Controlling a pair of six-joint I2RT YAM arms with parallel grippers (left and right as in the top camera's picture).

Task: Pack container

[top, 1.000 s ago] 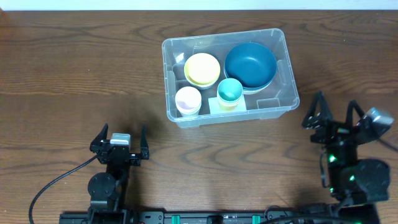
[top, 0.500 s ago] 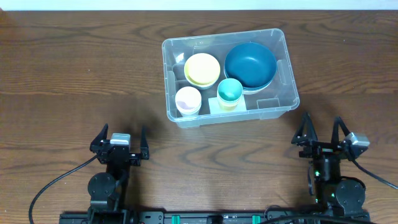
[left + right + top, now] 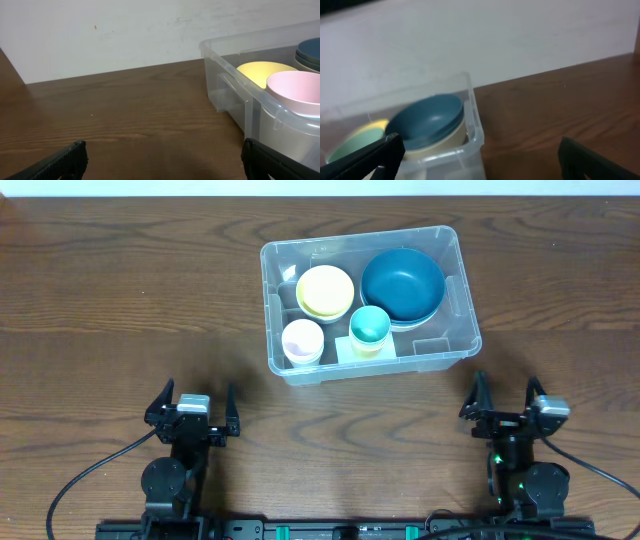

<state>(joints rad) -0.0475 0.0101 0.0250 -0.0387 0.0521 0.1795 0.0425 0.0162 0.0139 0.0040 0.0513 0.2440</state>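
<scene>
The container [image 3: 460,300] sat on the bench [image 3: 120,300], right of centre, holding a blue bowl [image 3: 402,283], a yellow bowl [image 3: 325,290], a teal cup [image 3: 369,325] and a pale cup [image 3: 302,338]. The left end effector [image 3: 198,388] and right end effector [image 3: 505,382] stood wide and empty, apart from the container.

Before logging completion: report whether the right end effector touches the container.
Apart. Overhead view shows bare table between the right end effector and the container.

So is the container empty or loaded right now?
Loaded. The container holds a dark blue bowl, a yellow bowl, a teal cup and a pale pink cup; no lid on it.
</scene>
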